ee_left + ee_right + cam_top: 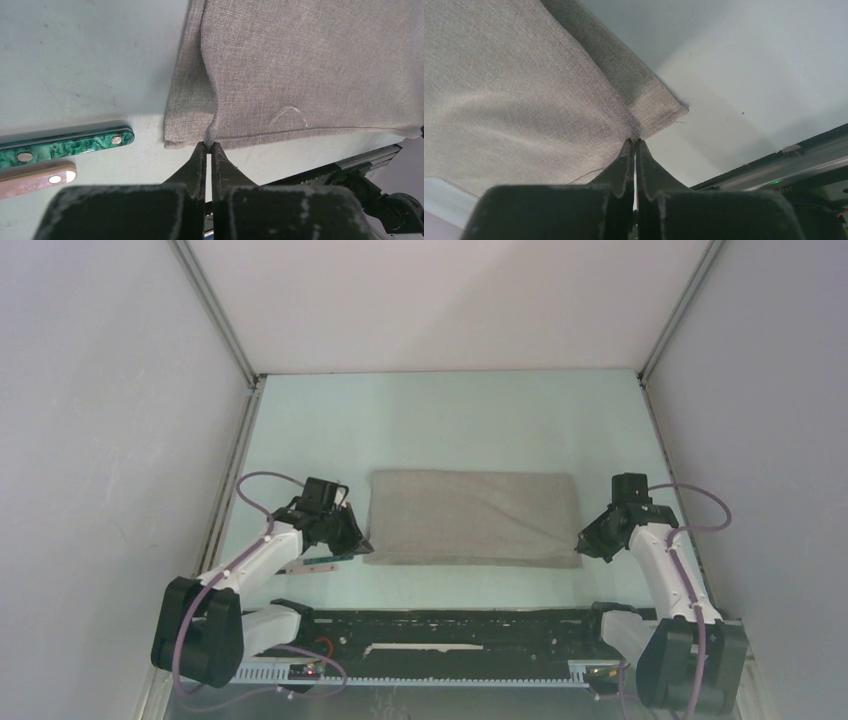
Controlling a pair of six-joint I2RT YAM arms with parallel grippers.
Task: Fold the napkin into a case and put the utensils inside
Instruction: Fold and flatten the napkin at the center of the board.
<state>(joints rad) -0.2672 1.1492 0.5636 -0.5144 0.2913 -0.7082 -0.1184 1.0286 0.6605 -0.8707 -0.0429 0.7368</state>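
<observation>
The light grey napkin (473,517) lies folded into a wide rectangle at the table's middle. My left gripper (362,545) is shut on the napkin's near left corner; in the left wrist view (208,145) a pinch of cloth (300,75) sits between the tips. My right gripper (582,543) is shut on the near right corner, also seen in the right wrist view (634,141), where the cloth's (524,90) upper layer is held above a lower layer. A dark green utensil handle (70,146) and a pink one (35,178) lie left of the cloth; they show under the left arm in the top view (318,563).
A black rail (450,640) runs along the near table edge between the arm bases. Grey walls enclose the pale green table (450,420) on the left, right and back.
</observation>
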